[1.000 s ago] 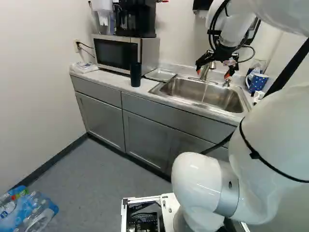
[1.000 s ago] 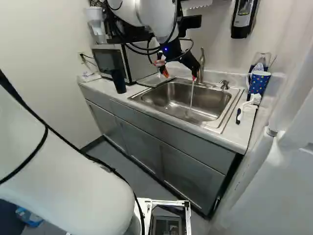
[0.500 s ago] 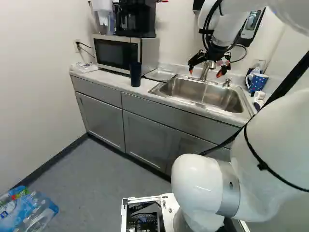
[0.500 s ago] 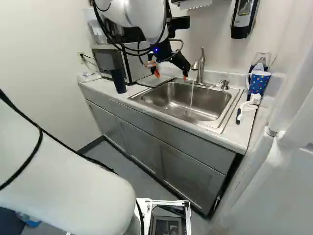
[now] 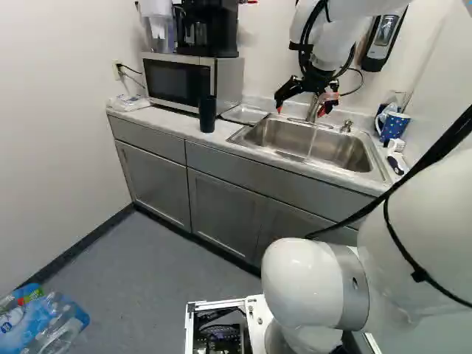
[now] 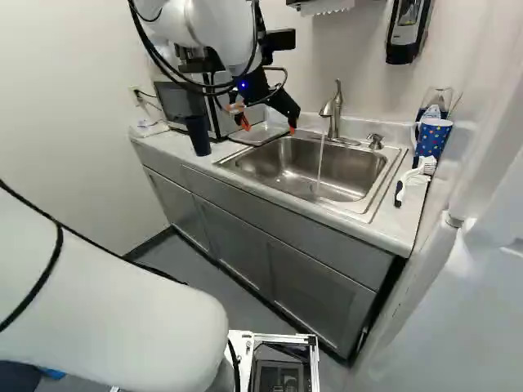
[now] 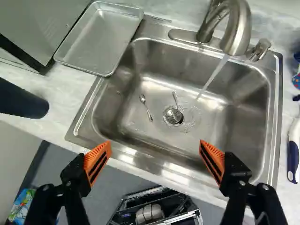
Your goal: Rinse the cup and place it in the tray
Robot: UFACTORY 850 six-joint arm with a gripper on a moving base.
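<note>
Steel sink (image 7: 154,133) ahead, jaws spread wide

Kitchenette | 1 sink (image 7: 154,89), running faucet (image 7: 236,35) | microwave (image 5: 177,81) on counter | grey cabinets (image 5: 221,214)

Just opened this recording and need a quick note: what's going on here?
The robot's open gripper hangs over the sink, holding nothing, while water runs from the faucet. The dark tumbler stands on the counter near the tray, the polka-dot mug across the sink; neither is under the water or in the tray.
</note>
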